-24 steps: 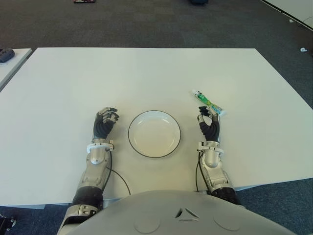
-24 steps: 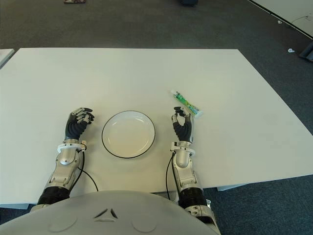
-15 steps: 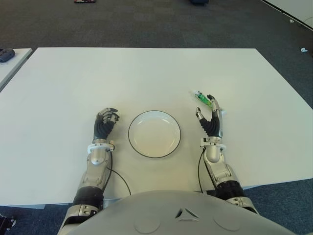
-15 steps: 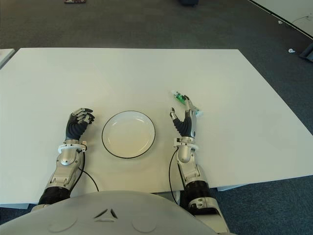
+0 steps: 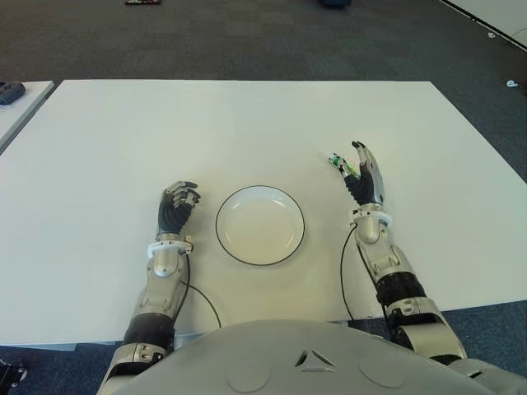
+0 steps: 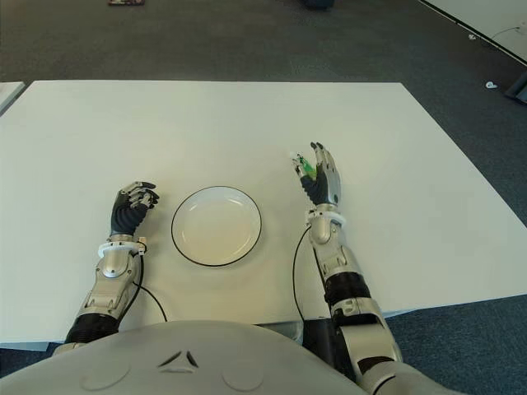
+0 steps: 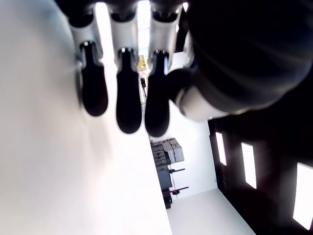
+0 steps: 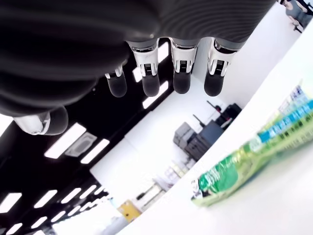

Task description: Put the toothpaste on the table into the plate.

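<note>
Green and white, the toothpaste (image 5: 339, 164) lies flat on the worktop (image 5: 247, 123), well to the right of the plate (image 5: 260, 224), which holds nothing. The tube's long axis runs on a slant: its cap end points away from the robot and toward the plate's side, and the rest disappears under the right robot hand (image 5: 368, 178). That hand is plainly the nearer one. It sits directly over the tube's near portion with the fingers stretched out straight and unclenched, gripping nothing; from its own wrist camera the fingertips (image 8: 181, 83) hang clear above the tube (image 8: 254, 156), which rests on the surface below with a visible gap between. So the tube lies beneath the palm and slightly toward the plate from it, and I'd judge the next move carries the open hand further forward, past the tube.

The left robot hand (image 5: 176, 207) shows just left of the plate, fingers curled on nothing.

Compared with a moment ago, the right robot hand has travelled forward from short of the tube to over it, and its fingers have gone from bunched to extended. The tube, plate and left robot hand have not shifted.
</note>
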